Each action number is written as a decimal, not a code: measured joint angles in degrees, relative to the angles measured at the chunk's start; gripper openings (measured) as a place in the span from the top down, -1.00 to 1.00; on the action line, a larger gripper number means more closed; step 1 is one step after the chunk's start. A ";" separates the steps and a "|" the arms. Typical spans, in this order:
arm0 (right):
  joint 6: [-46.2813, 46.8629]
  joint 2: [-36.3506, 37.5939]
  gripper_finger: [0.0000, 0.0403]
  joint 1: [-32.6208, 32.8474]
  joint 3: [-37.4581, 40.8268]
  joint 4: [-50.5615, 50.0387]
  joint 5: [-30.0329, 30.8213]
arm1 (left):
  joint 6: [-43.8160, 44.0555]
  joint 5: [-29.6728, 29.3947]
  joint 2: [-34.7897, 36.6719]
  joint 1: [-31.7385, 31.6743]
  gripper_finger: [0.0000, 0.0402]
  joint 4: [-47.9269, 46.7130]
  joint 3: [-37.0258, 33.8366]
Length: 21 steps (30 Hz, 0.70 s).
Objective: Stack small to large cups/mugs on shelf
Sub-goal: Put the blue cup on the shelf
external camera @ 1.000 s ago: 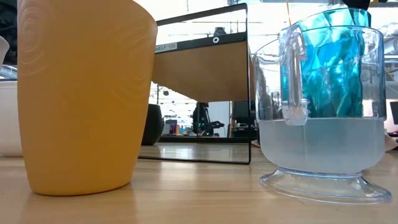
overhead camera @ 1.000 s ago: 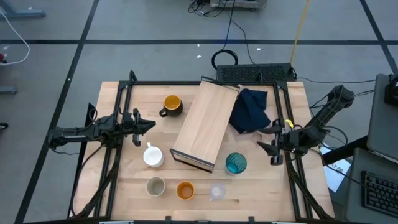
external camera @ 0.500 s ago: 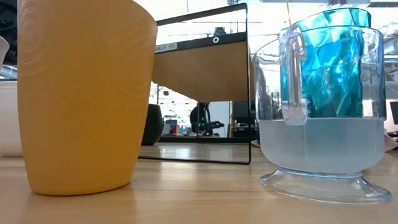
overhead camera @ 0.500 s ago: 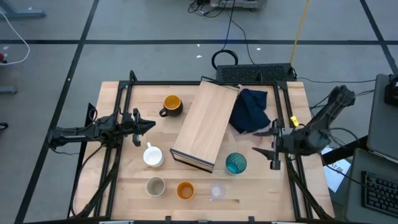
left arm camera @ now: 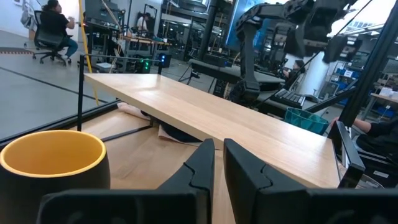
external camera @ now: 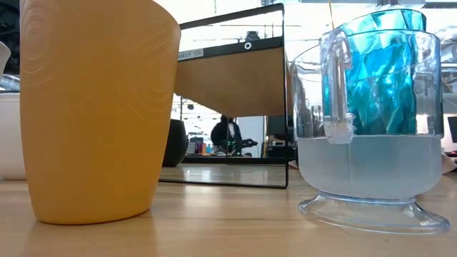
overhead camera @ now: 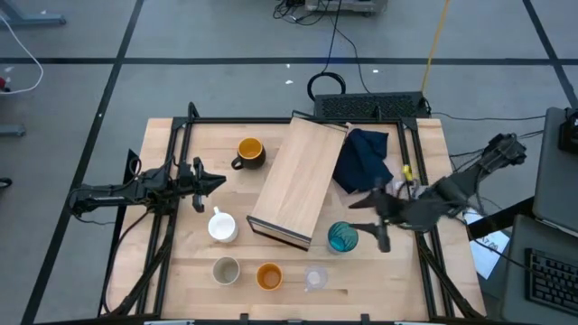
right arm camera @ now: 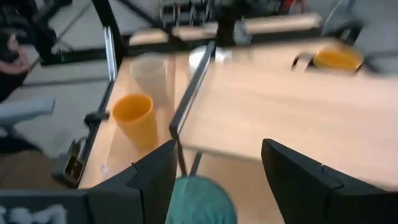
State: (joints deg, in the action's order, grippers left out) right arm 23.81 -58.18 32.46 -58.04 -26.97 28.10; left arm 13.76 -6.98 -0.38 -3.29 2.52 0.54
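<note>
Since a second ago, right claw point(overhead camera: 371, 223) has swung inward, fingers wide, empty, now well above the height of the teal tumbler point(overhead camera: 342, 237), which stands beside the shelf point(overhead camera: 298, 181). A low approach could topple it. Farther off, left claw point(overhead camera: 204, 183) waits nearly shut, empty, near the dark mug point(overhead camera: 249, 153).

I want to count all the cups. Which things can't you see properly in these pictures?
- Low view: the white mug is cut by the picture's edge and hidden behind the orange cup.
- Low view: the teal tumbler shows mostly through the clear glass.
- Right wrist view: blurred; the teal tumbler's ribs cannot be made out.
</note>
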 joint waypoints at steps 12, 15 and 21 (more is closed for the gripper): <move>2.74 -6.17 -0.11 -9.63 0.00 -7.81 -16.94 | -0.02 0.02 -0.01 0.00 0.81 -0.45 0.04; 2.80 -6.65 -0.11 -10.49 0.00 -9.13 -19.27 | -0.02 0.02 0.02 -0.02 0.81 -0.51 0.04; 4.09 -9.01 -0.11 -11.43 0.00 -10.89 -20.95 | -0.02 0.02 -0.01 0.00 0.81 -0.65 0.07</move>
State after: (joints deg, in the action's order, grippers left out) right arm 27.90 -67.19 21.03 -58.04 -37.86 7.15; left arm 13.74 -6.96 -0.38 -3.29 1.87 0.60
